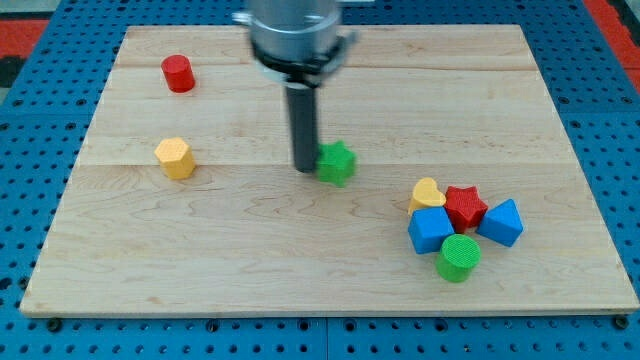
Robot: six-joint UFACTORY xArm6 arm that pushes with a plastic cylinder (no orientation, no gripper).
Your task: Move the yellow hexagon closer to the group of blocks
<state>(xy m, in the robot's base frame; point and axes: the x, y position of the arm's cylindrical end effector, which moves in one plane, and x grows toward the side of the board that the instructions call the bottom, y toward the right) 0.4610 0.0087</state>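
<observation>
The yellow hexagon (174,157) sits alone at the view's left on the wooden board (250,250). A group of blocks lies at the view's lower right: a yellow heart (427,192), a red star (465,205), a blue block (501,222), a blue cube (430,230) and a green cylinder (459,257), all close together. My tip (305,168) is near the board's middle, touching or just left of a green star (337,162), far right of the yellow hexagon.
A red cylinder (178,73) stands at the view's upper left. The board's edges meet a blue perforated surface (30,150) all round.
</observation>
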